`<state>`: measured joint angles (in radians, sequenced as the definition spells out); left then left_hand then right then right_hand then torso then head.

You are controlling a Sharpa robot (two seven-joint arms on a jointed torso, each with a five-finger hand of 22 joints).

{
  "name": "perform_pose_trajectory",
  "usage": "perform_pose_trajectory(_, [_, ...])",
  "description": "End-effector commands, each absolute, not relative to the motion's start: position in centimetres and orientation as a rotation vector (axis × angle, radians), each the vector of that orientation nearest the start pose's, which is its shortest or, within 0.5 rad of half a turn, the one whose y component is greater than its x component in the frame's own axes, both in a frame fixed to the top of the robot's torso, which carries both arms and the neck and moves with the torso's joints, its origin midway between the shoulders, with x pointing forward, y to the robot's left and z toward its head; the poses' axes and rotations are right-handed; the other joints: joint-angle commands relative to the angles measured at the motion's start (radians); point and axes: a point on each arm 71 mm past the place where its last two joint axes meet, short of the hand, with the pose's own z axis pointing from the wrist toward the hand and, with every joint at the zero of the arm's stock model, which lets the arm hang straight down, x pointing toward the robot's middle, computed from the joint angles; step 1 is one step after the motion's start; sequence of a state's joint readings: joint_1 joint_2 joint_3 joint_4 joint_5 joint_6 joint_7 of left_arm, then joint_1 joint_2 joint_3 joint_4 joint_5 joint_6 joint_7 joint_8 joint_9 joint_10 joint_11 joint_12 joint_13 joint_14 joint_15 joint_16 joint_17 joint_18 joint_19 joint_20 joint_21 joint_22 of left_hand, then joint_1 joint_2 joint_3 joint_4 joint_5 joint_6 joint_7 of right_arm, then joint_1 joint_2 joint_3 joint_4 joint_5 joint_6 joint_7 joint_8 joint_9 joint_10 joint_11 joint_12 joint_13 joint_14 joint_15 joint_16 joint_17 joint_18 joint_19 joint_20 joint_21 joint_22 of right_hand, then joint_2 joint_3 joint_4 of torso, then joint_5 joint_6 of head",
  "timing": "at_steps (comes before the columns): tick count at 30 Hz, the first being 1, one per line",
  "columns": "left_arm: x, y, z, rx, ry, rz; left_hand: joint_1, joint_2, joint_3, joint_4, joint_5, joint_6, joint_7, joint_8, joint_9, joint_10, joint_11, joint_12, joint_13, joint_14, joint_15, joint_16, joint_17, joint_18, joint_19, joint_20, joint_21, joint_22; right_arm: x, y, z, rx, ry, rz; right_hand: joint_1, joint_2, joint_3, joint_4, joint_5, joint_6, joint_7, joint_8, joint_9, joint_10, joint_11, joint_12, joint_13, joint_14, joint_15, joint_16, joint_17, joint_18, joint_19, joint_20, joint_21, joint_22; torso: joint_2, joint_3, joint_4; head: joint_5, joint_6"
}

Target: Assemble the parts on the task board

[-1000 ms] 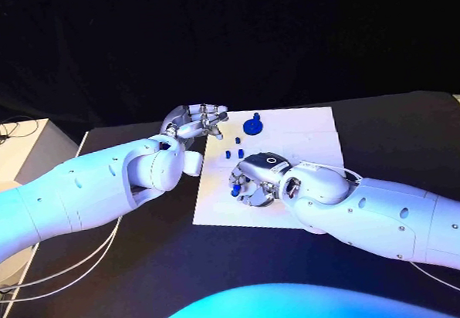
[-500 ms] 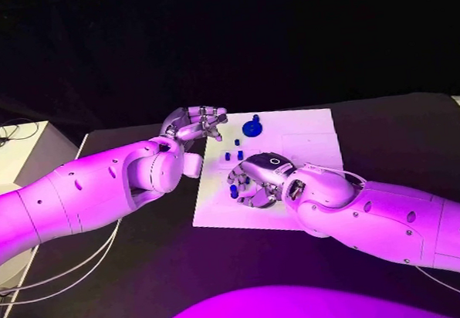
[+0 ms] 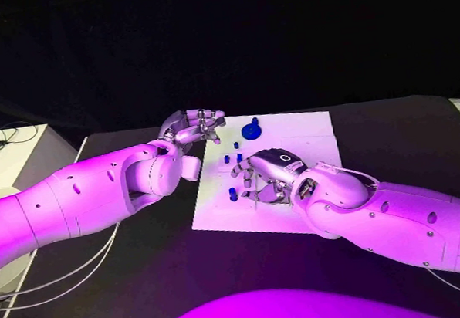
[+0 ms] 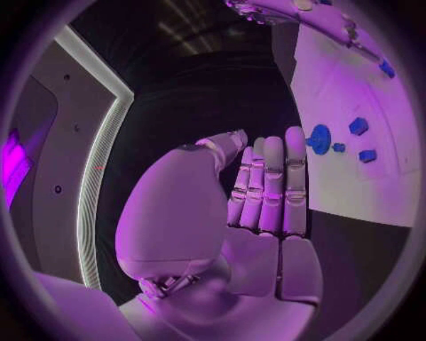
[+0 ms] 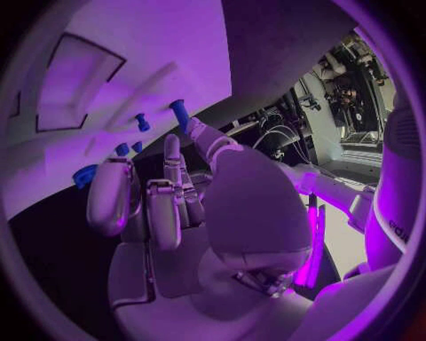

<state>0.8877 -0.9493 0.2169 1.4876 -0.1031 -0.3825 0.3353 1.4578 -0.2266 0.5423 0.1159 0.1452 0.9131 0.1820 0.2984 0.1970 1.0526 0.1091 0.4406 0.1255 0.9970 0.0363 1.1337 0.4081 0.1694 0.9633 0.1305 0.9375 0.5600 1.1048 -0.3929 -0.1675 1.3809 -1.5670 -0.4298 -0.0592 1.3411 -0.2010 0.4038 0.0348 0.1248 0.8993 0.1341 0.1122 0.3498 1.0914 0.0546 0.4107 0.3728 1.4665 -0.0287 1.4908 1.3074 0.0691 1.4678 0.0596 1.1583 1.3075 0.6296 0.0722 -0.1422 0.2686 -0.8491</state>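
1. right silver hand [image 3: 264,178] sits slightly further right over the flat white task board [image 3: 306,135] than a second ago, fingers curled down; cannot tell if it grips anything.
2. left silver hand [image 3: 193,126] unchanged at the board's far left corner, fingers together, released, holding nothing.
3. small blue parts on the board: round disc piece [image 3: 251,130], little pegs [image 3: 234,158], one peg [image 3: 234,194] just left of the right fingers.
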Motion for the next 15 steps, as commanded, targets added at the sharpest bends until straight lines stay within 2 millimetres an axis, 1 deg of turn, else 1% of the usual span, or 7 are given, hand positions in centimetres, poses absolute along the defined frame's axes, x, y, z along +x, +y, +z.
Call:
perform_pose_trajectory(1, [46.7,28.7,-23.8,-1.298,1.335,-1.314,0.01,0.0,-0.001,-0.005,0.006,-0.002,0.001,-0.002,0.001,-0.009,0.0,0.005,0.001,-0.007,0.003,-0.004,0.002,0.015,0.003,0.001,-0.004,-0.001,43.3,-1.9,-24.2,-0.324,1.584,1.053,0.016,0.0,0.038,-0.002,0.016,0.045,0.015,0.022,0.002,0.03,0.008,0.0,-0.008,0.069,0.008,-0.004,0.104,-0.007,0.07,0.005,-0.004,0.173,-0.002,0.0003,-0.0088,-0.002,0.009])
perform_pose_trajectory(3, [46.7,28.8,-23.8,-1.298,1.335,-1.313,0.01,0.0,-0.001,-0.005,0.006,-0.002,0.001,-0.002,0.001,-0.009,0.0,0.005,0.001,-0.007,0.003,-0.004,0.002,0.015,0.003,0.001,-0.004,-0.001,43.5,-2.6,-23.7,-0.29,1.59,1.072,0.017,-0.001,0.054,-0.002,0.018,0.061,0.015,0.03,0.002,0.044,0.008,0.0,-0.01,0.069,0.009,-0.003,0.105,-0.007,0.069,0.006,-0.006,0.173,-0.004,0.0014,-0.0119,-0.001,0.009])
perform_pose_trajectory(7, [46.8,28.8,-23.9,-1.299,1.336,-1.313,0.011,0.0,-0.001,-0.005,0.006,-0.002,0.001,-0.002,0.001,-0.01,0.001,0.006,0.002,-0.007,0.003,-0.004,0.002,0.015,0.003,0.001,-0.004,-0.001,44.3,-5.5,-22.6,-0.127,1.662,1.128,0.001,-0.009,0.082,0.004,0.022,0.105,0.001,0.063,0.013,0.089,-0.007,0.046,0.026,0.07,-0.002,-0.001,0.11,-0.006,0.069,0.003,0.0,0.175,-0.008,0.0047,-0.0208,0.0,0.016])
perform_pose_trajectory(10, [46.8,28.8,-23.9,-1.299,1.337,-1.314,0.011,0.0,-0.001,-0.005,0.006,-0.002,0.001,-0.002,0.001,-0.01,0.001,0.006,0.002,-0.007,0.003,-0.004,0.002,0.015,0.003,0.001,-0.004,-0.001,44.8,-7.9,-22.2,0.004,1.737,1.141,-0.043,-0.02,0.061,0.029,0.052,0.115,-0.017,0.099,0.044,0.088,-0.021,0.224,0.186,0.066,-0.015,-0.012,0.091,-0.005,0.069,-0.004,-0.002,0.174,-0.01,0.0079,-0.0284,0.001,0.02])
perform_pose_trajectory(11, [46.8,28.8,-24.0,-1.3,1.337,-1.315,0.009,0.0,-0.002,-0.004,0.005,-0.002,0.001,-0.002,0.001,-0.01,0.001,0.007,0.002,-0.007,0.003,-0.004,0.002,0.015,0.003,0.001,-0.004,-0.001,44.9,-8.8,-22.2,0.05,1.765,1.139,-0.061,-0.016,0.045,0.045,0.073,0.103,-0.016,0.11,0.058,0.129,-0.024,0.453,0.422,0.068,-0.014,-0.009,0.097,-0.007,0.07,-0.005,0.008,0.177,-0.012,0.0092,-0.0313,0.0,0.022])
perform_pose_trajectory(13, [46.8,28.8,-24.0,-1.3,1.338,-1.314,0.009,0.0,-0.002,-0.004,0.005,-0.002,0.001,-0.002,0.001,-0.01,0.001,0.007,0.002,-0.007,0.003,-0.004,0.002,0.015,0.003,0.001,-0.004,-0.001,45.1,-10.6,-22.2,0.138,1.825,1.117,-0.081,-0.008,0.017,0.071,0.077,0.09,-0.019,0.142,0.088,0.293,-0.03,0.909,0.9,0.08,-0.017,0.02,0.146,-0.016,0.077,-0.005,0.064,0.189,-0.013,0.0122,-0.0367,-0.004,0.025])
perform_pose_trajectory(15, [46.8,28.8,-24.0,-1.301,1.338,-1.314,0.009,0.0,-0.002,-0.004,0.005,-0.002,0.001,-0.002,0.001,-0.01,0.001,0.007,0.002,-0.007,0.003,-0.004,0.002,0.015,0.003,0.001,-0.004,-0.001,45.2,-12.1,-22.2,0.207,1.876,1.081,-0.102,0.003,0.006,0.099,0.075,0.086,-0.021,0.163,0.106,0.364,-0.024,1.034,1.045,0.086,-0.014,0.036,0.176,-0.02,0.08,-0.01,0.099,0.197,-0.014,0.0148,-0.0419,-0.005,0.028])
